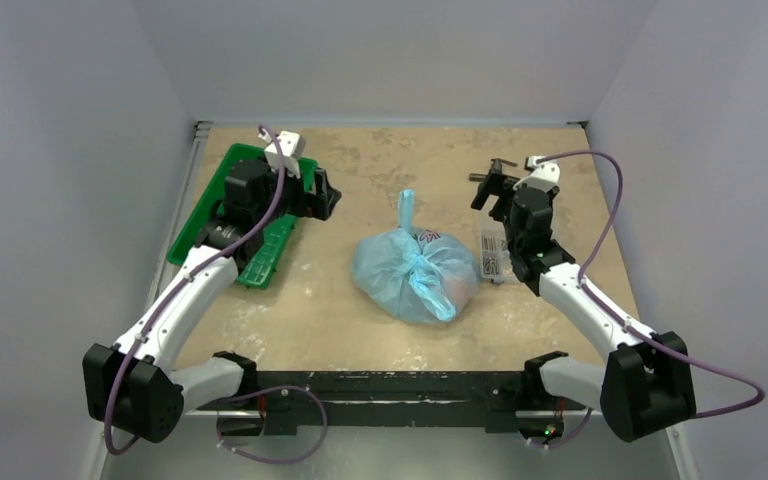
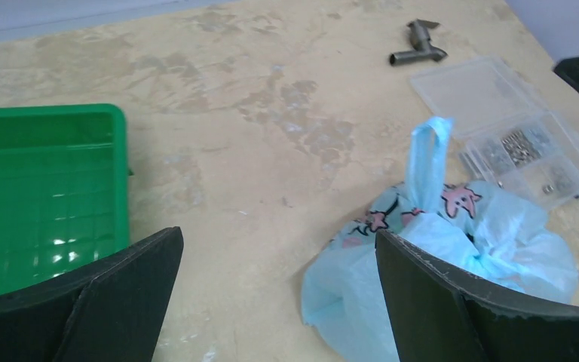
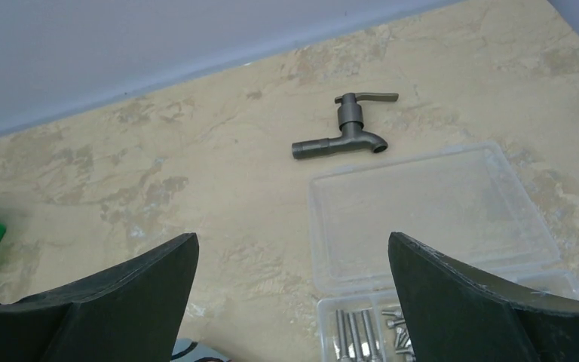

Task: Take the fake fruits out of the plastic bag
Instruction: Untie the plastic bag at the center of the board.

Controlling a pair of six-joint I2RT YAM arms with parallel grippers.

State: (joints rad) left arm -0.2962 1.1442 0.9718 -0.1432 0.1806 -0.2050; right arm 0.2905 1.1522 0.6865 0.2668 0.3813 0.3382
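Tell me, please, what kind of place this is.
Probably a robot test cell in a laboratory. Plain grey panels wall in a table, two robot arms are bolted at its near edge, and unrelated props lie on it: a plastic bag, a metal tap, a clear box of screws.

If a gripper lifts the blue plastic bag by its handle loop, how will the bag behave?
The plastic bag looks thin and crinkled, so it would probably sag rather than hold shape. Its bulging body suggests contents that may swing beneath the handle.
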